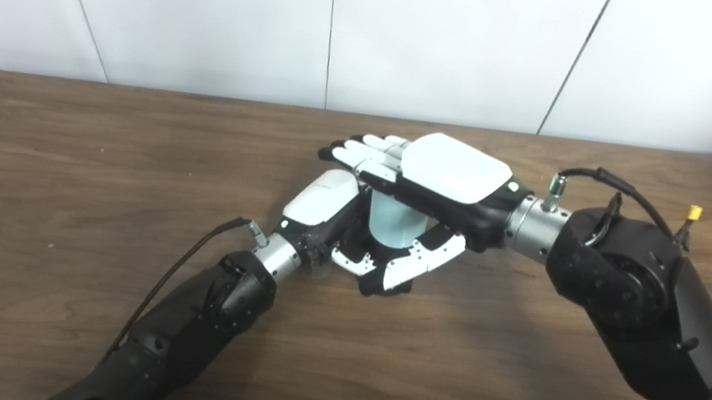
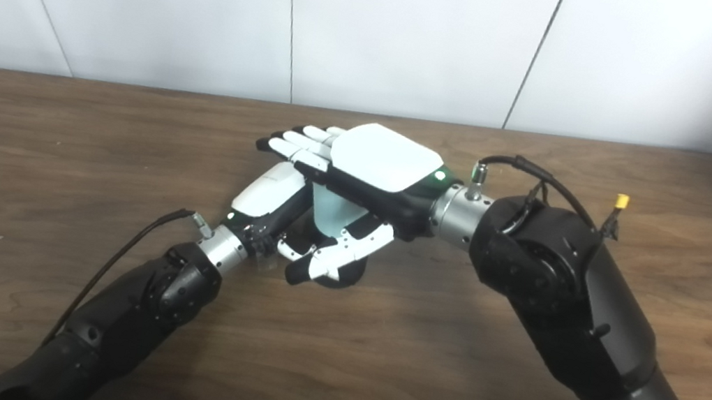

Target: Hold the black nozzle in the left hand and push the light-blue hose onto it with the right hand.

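Observation:
A short light-blue hose (image 1: 391, 223) stands upright at the middle of the table, between my two hands. It also shows in the right eye view (image 2: 328, 211). My left hand (image 1: 325, 204) is curled around its lower part from the left. A dark shape under the hose, apparently the black nozzle (image 2: 345, 274), is mostly hidden by fingers. My right hand (image 1: 451, 170) lies flat, palm down, on top of the hose. Its fingers are stretched out to the left over my left hand, and its thumb (image 1: 424, 256) rests against the hose's front side.
The brown wooden table (image 1: 90, 139) runs back to a white panelled wall. A black cable (image 1: 176, 272) runs along my left forearm. My right forearm (image 1: 639, 292) reaches in from the right with a cable loop and a yellow-tipped connector (image 1: 694, 212).

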`<state>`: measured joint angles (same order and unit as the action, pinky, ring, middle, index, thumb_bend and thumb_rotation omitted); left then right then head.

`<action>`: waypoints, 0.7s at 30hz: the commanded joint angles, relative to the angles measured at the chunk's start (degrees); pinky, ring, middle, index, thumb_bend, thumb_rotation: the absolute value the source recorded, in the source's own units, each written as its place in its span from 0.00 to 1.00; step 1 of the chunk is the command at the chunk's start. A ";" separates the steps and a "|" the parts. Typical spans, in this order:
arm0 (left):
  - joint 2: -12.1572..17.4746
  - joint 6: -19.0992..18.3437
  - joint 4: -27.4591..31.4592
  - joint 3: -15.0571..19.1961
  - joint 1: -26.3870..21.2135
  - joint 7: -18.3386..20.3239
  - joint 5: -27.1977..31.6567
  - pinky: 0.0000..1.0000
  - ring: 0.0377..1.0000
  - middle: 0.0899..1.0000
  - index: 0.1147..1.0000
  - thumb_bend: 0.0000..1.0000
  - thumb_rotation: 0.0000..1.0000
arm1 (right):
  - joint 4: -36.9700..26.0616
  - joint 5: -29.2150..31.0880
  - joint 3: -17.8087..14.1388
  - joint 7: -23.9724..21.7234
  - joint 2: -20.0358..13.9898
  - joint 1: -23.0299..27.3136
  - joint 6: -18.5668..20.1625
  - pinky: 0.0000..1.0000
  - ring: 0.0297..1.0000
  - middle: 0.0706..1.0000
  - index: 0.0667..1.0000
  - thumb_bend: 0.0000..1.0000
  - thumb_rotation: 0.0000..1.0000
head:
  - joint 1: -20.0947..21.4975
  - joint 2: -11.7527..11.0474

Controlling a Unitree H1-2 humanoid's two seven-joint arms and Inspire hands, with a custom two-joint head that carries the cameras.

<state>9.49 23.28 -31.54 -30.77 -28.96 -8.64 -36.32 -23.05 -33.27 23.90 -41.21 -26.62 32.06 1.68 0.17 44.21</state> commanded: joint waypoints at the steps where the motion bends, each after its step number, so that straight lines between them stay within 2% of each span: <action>1: 0.87 -3.85 -8.00 -3.08 9.86 3.28 -2.58 0.40 0.45 0.42 0.42 0.53 0.00 | 2.28 3.47 3.51 -4.11 0.91 -1.03 -0.49 0.93 1.00 1.00 0.99 0.90 0.92 | 0.07 -0.03; 8: 0.86 -4.23 -8.31 -3.15 9.70 3.19 -2.88 0.47 0.51 0.42 0.42 0.53 0.00 | 2.55 1.95 5.94 -5.93 -0.67 -1.18 -1.33 0.92 1.00 1.00 0.99 0.89 0.89 | 0.16 0.04; 14: 0.88 -4.58 -7.85 -3.11 9.85 2.83 -3.15 0.44 0.48 0.42 0.42 0.53 0.00 | 2.64 -0.24 8.42 -6.73 -2.53 -1.48 -1.96 0.95 1.00 1.00 0.98 0.89 0.90 | 0.16 0.04; 21: 1.23 -4.61 -7.47 -2.96 9.82 3.69 -2.69 0.43 0.50 0.41 0.43 0.53 0.00 | 1.73 -1.12 8.03 -7.44 -5.23 -1.75 -0.50 0.97 0.99 0.98 0.95 0.93 0.94 | -0.15 0.23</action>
<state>9.52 23.25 -31.58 -30.78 -28.94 -8.65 -36.34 -22.81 -35.58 27.70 -40.83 -29.51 33.87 1.44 0.09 44.38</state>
